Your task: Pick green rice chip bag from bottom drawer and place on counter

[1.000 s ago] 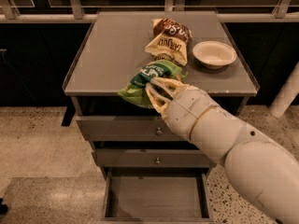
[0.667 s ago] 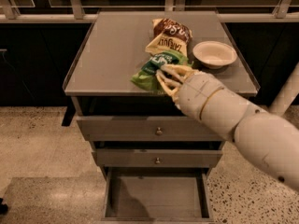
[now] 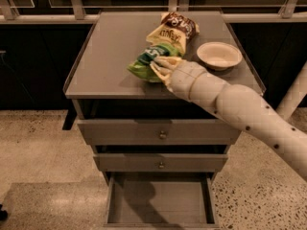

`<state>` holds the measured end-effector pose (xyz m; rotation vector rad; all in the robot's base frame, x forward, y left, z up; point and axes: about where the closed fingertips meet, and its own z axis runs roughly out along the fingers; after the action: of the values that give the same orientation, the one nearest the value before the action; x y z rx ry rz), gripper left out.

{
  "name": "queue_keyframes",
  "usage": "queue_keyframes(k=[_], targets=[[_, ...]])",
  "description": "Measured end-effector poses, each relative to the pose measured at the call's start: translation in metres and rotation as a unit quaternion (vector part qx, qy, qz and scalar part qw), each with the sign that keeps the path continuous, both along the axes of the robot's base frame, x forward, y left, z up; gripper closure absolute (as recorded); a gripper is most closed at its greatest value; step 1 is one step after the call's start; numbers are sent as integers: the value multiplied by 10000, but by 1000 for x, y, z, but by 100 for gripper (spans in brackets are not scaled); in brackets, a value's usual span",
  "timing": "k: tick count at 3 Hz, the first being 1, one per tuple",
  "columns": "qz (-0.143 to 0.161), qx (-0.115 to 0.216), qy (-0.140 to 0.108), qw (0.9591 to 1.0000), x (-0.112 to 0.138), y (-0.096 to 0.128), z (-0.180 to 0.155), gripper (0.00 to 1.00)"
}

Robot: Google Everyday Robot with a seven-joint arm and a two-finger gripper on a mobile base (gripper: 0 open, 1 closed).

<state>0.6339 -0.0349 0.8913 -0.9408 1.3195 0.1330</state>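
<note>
Green bag (image 3: 143,66) sits on the counter (image 3: 108,51), near the front, touching the brown bag (image 3: 173,28) behind it. Gripper (image 3: 160,67) is at its right edge, fingers narrowed and apparently pinching the bag, though contact is hard to see from this angle. Bowl (image 3: 219,55) lies to the right. Bottom drawer (image 3: 160,205) is pulled out.

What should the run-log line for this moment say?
gripper: holding green rice chip bag over counter | bottom drawer: open | release: not yet done

Office kitchenette, terrazzo floor (image 3: 38,143), drawer cabinet (image 3: 120,132), claw (image 3: 160,70) over counter (image 3: 108,56)
</note>
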Motion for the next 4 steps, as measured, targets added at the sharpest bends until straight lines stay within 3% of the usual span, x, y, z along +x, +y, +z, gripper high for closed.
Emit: queue_keyframes(k=[1,2,4], targets=[[355,169,200,9990,36,44,-27,100],[464,178,194,9986,36,59,-25,81],[464,178,194,9986,36,59,-25,35]])
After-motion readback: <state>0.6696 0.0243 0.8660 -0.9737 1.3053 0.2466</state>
